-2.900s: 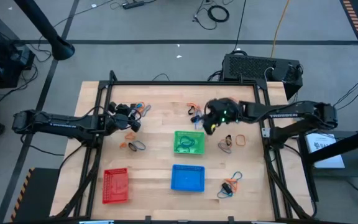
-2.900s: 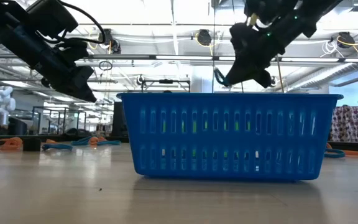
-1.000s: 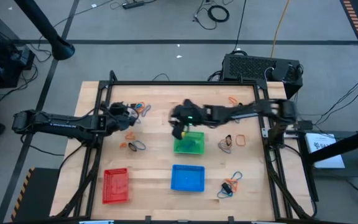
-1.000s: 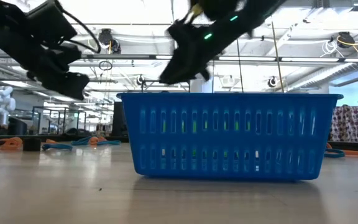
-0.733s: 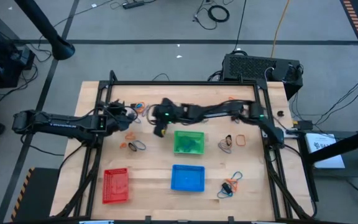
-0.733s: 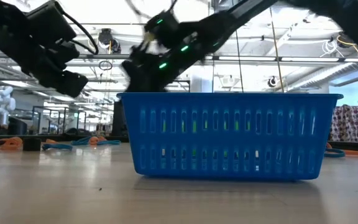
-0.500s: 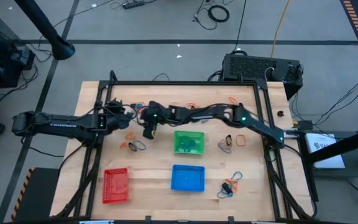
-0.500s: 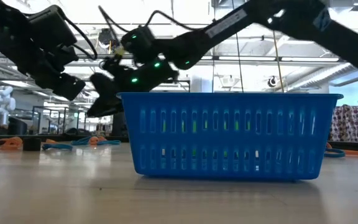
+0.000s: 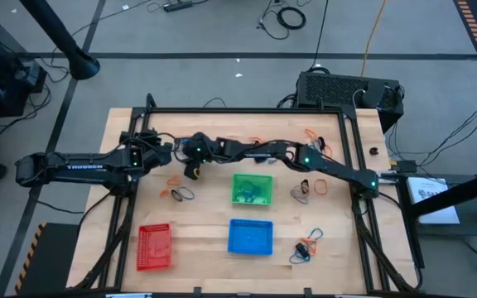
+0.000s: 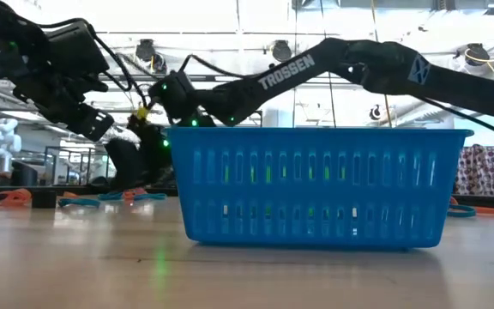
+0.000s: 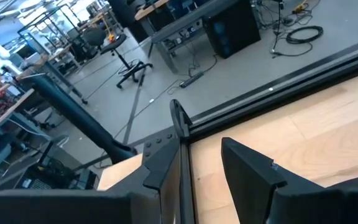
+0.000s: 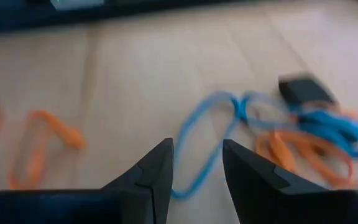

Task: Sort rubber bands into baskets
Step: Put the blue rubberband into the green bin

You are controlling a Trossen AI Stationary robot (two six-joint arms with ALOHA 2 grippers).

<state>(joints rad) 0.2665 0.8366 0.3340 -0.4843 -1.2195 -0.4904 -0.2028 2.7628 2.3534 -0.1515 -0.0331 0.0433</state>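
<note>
Reaching right gripper near rubber bands

bench: pale wood planks, smooth, faint sheen
blue basket: moulded plastic mesh, slightly glossy
green basket: plastic mesh
red basket: plastic mesh
rubber bands: thin, soft, matt rubber
right pincer: dark, matt fingers
frame: black metal bars round the bench

The right arm stretches across the far half of the bench, barring passage there; both claws crowd the far-left corner. Bare wood lies open between the red basket and blue basket.
</note>
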